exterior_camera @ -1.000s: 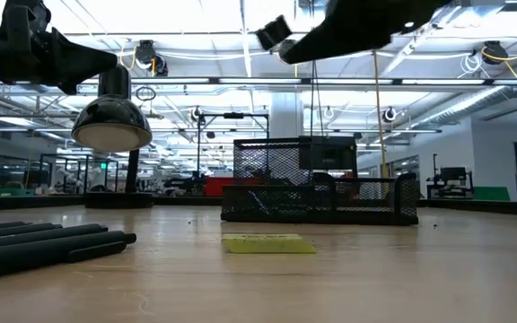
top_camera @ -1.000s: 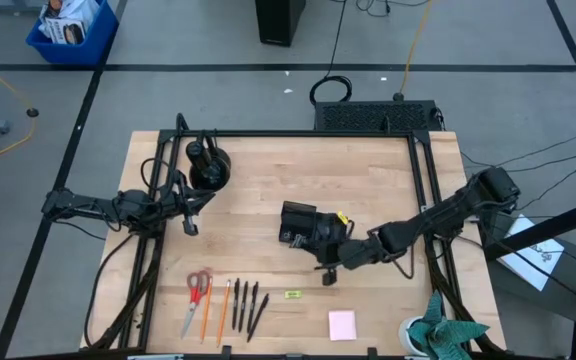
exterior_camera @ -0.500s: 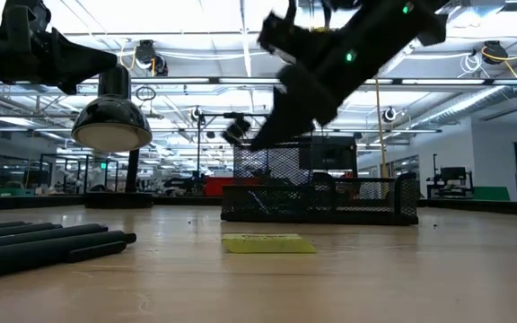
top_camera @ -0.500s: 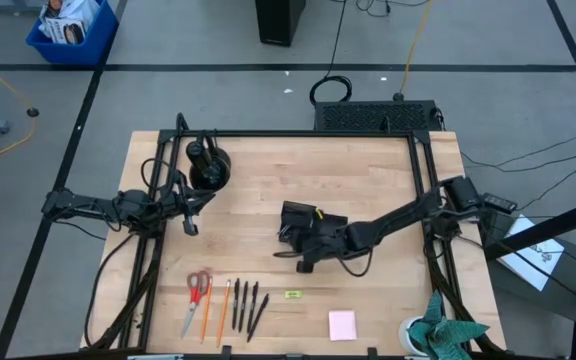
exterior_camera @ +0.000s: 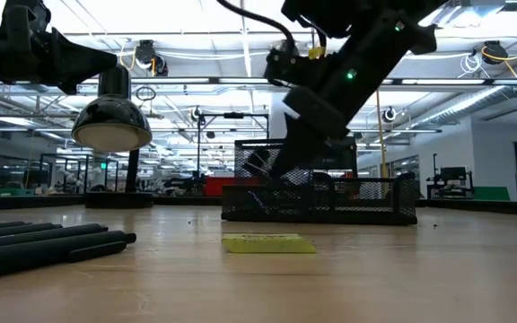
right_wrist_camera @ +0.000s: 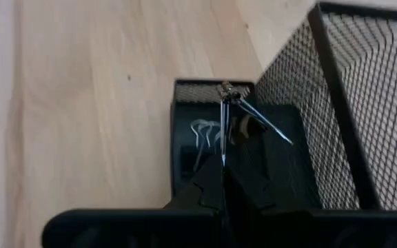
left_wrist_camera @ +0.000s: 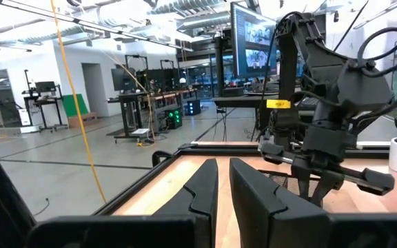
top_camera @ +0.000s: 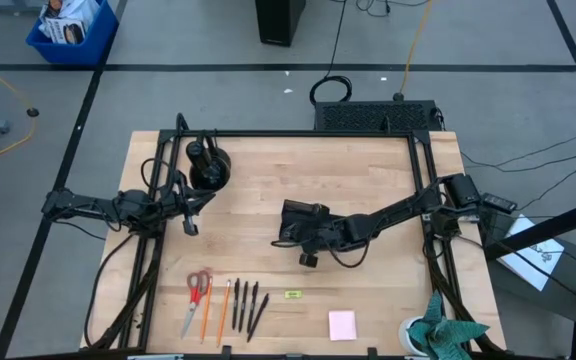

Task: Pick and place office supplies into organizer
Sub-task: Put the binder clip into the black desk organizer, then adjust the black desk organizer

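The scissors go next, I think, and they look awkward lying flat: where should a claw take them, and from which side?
Grip the scissors from straight above, across the closed blades just below the red handles. They lie flat with the pencil close on one side, so a sideways approach looks cramped. The left claw is nearer.

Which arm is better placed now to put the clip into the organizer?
Right. The right gripper is shut on the clip just above the organizer; the left gripper waits far off at the table's left side.

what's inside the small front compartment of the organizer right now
The right gripper, shut on a black clip, holds it over that compartment of the organizer. Silver wire loops lie inside; the clip hides the rest.
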